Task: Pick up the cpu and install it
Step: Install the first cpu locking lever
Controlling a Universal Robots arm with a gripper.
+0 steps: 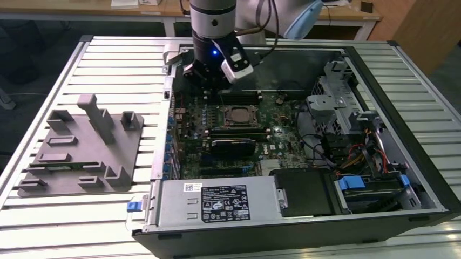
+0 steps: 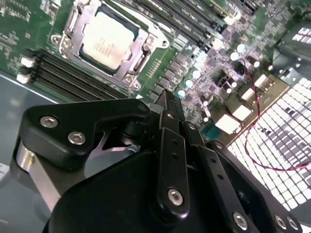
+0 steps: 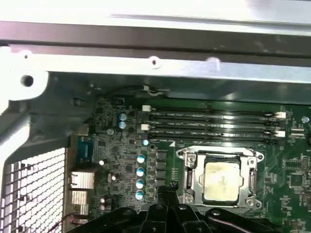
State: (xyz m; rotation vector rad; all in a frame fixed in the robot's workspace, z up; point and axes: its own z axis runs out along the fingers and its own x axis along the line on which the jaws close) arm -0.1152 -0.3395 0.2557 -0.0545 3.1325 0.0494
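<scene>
The cpu (image 1: pixel 238 115) is a small silver-topped square lying flat inside the metal socket frame (image 3: pixel 189 167) on the green motherboard of an open computer case. It appears in both wrist views, as the cpu (image 2: pixel 108 40) and the cpu (image 3: pixel 222 181). My gripper (image 1: pixel 209 89) hangs over the board just behind the socket, toward the exterior view's left of it and apart from the chip. In the second wrist view the black fingers (image 2: pixel 167 145) run side by side to a closed tip, so the gripper (image 2: pixel 164 97) is shut with nothing in it.
A grey plastic tray (image 1: pixel 79 151) with upright posts lies on the slatted table at the exterior view's left. Memory slots (image 3: pixel 209 116) run beside the socket. The case wall (image 3: pixel 146 68), a perforated rear panel (image 3: pixel 34 189), the power supply (image 1: pixel 216 202) and a drive cage (image 1: pixel 331 108) hem in the board.
</scene>
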